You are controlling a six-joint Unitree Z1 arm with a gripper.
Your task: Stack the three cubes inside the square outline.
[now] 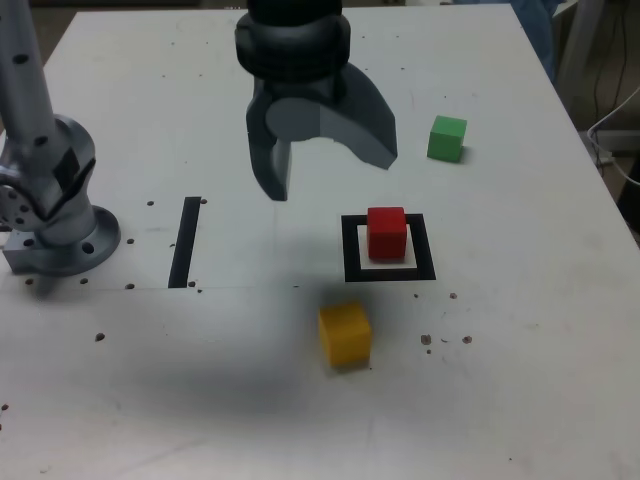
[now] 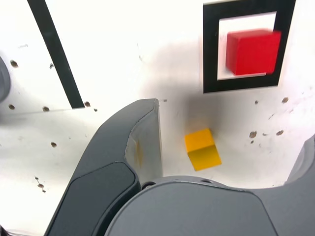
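The red cube [image 1: 387, 232] [image 2: 253, 51] sits inside the black square outline [image 1: 351, 250] [image 2: 210, 49] on the white table. In front of the outline lies the yellow cube [image 1: 345, 334] [image 2: 202, 149] on the bare table. The green cube [image 1: 447, 138] rests farther back on the exterior view's right. My gripper [image 1: 330, 175] hangs open above the table, roughly over the yellow cube, with nothing between its fingers [image 2: 142, 142]. In the wrist view the yellow cube shows between the spread jaws, well below them.
A straight black strip [image 1: 185, 241] [image 2: 55, 51] is taped to the table left of the outline in the exterior view. The arm's grey base [image 1: 55, 215] stands at the far left. Small holes dot the tabletop. The table's right edge lies beyond the green cube.
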